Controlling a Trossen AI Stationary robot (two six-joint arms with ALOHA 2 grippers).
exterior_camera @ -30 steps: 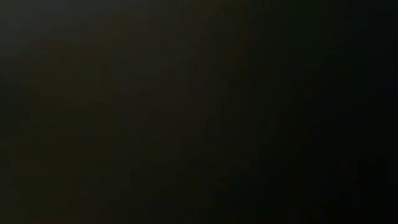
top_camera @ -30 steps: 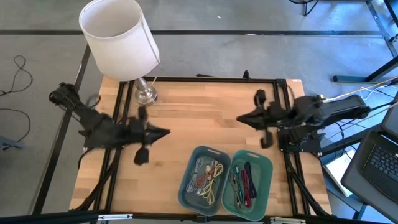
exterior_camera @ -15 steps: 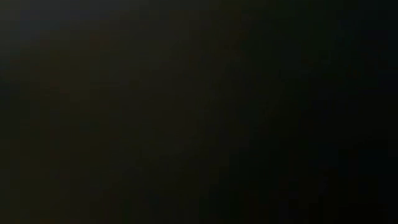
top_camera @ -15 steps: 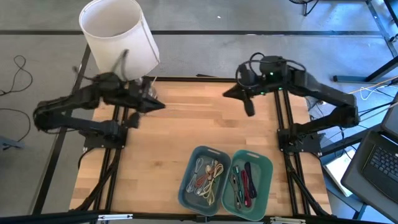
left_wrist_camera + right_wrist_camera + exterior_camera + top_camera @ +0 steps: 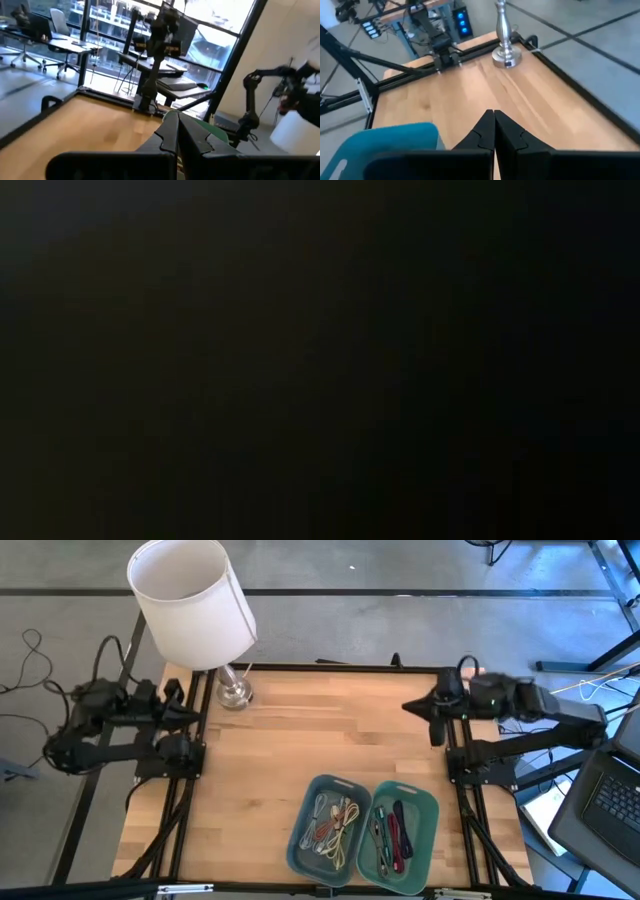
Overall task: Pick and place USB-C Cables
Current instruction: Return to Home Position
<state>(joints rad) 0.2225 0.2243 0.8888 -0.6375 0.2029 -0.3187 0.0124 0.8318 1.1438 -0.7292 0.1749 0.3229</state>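
Wooden table [image 5: 300, 730] with cables [image 5: 330, 820] in blue bin [image 5: 296, 840] and green bin [image 5: 431, 815]; left hand [image 5: 173, 121], right hand [image 5: 493, 115] closed, empty.

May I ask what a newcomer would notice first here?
In the high view, a white lamp stands at the table's top left corner. At its bottom edge, a blue tray and green tray sit side by side, holding coloured cables. The left hand and right hand are shut at the sides.

Cables [image 5: 334, 821] in two side-by-side bins [image 5: 330, 779], table [image 5: 320, 730] front; lamp [image 5: 191, 602] at rear-left corner.
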